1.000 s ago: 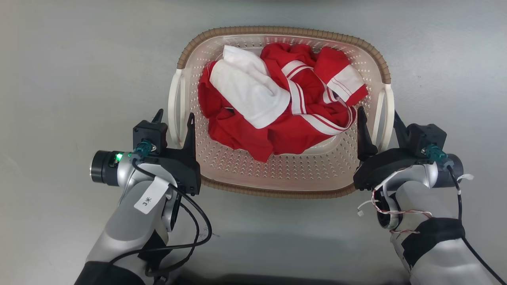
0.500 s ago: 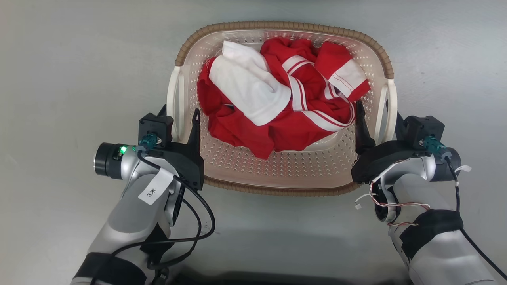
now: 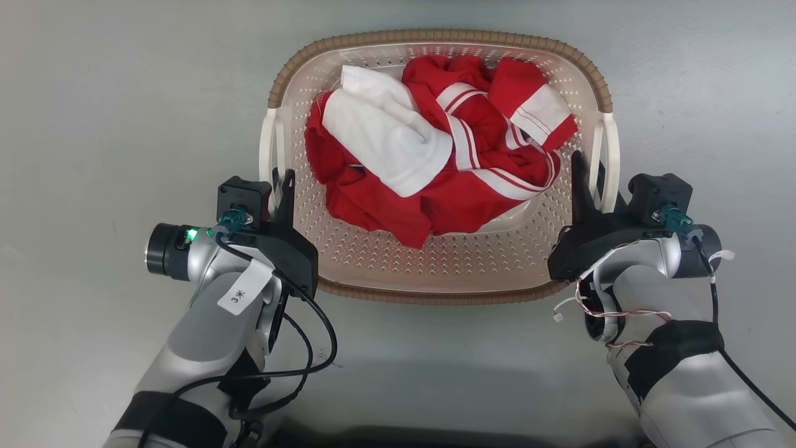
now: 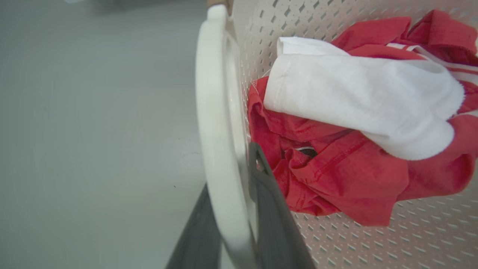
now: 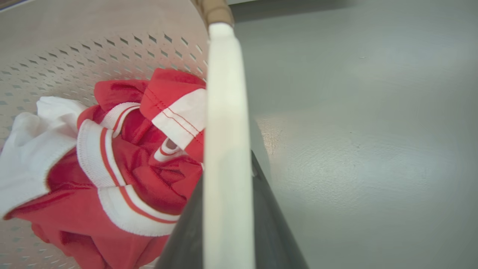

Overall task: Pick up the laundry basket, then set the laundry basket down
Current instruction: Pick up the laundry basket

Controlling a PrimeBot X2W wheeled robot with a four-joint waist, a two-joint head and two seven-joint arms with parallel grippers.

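The laundry basket (image 3: 435, 264), cream perforated plastic with a brown rim, is between my two arms. It holds red and white clothes (image 3: 435, 155). My left gripper (image 3: 280, 180) is shut on the basket's white left handle (image 3: 268, 140); in the left wrist view the handle (image 4: 214, 112) runs tightly between the two dark fingers (image 4: 274, 224). My right gripper (image 3: 592, 173) is shut on the right handle (image 3: 612, 146); the right wrist view shows that handle (image 5: 226, 112) pinched between its fingers (image 5: 270, 216). I cannot tell whether the basket is off the floor.
Bare grey floor (image 3: 112, 124) surrounds the basket on every side. A black cable (image 3: 317, 348) loops off my left forearm, and thin red-and-white wires (image 3: 622, 314) hang at my right wrist.
Both grippers, spread wide around the handles a second ago, have closed on them. The basket sits slightly higher in the head view.
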